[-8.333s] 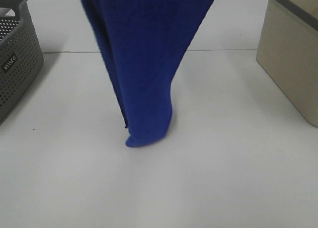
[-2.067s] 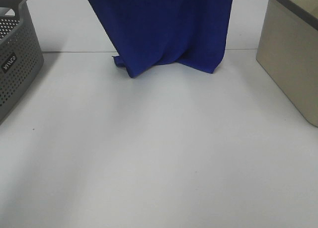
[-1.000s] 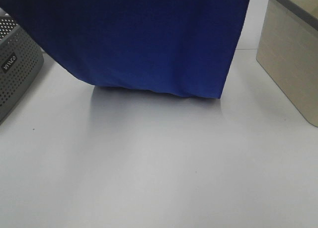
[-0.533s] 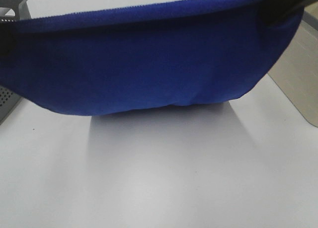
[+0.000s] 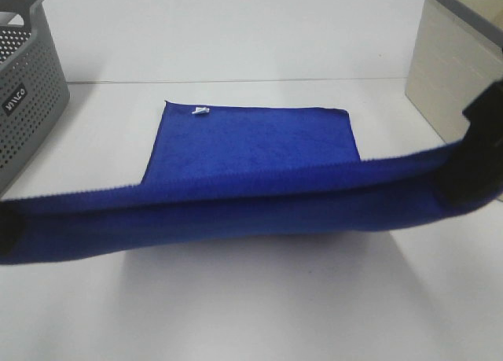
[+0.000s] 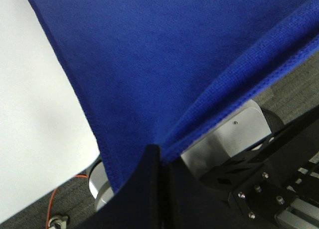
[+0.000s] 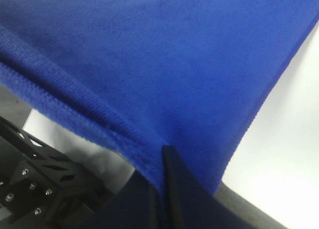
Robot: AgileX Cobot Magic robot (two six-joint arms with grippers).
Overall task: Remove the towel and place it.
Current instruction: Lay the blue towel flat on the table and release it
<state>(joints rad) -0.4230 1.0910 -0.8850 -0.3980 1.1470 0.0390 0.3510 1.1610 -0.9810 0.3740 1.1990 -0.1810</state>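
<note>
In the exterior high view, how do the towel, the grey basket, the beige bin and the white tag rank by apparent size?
1. towel, clearly largest.
2. grey basket and beige bin: similar, both cut by the frame edge, so unranked.
3. white tag, smallest.

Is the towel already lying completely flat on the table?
No, only the far part of the towel rests on the table; its near edge is raised in the air.

The raised towel (image 5: 236, 211) spans the middle left to right. Grey basket (image 5: 27, 101) blocks far left, beige bin (image 5: 452, 86) far right; near surface (image 5: 259, 314) lies open.
</note>
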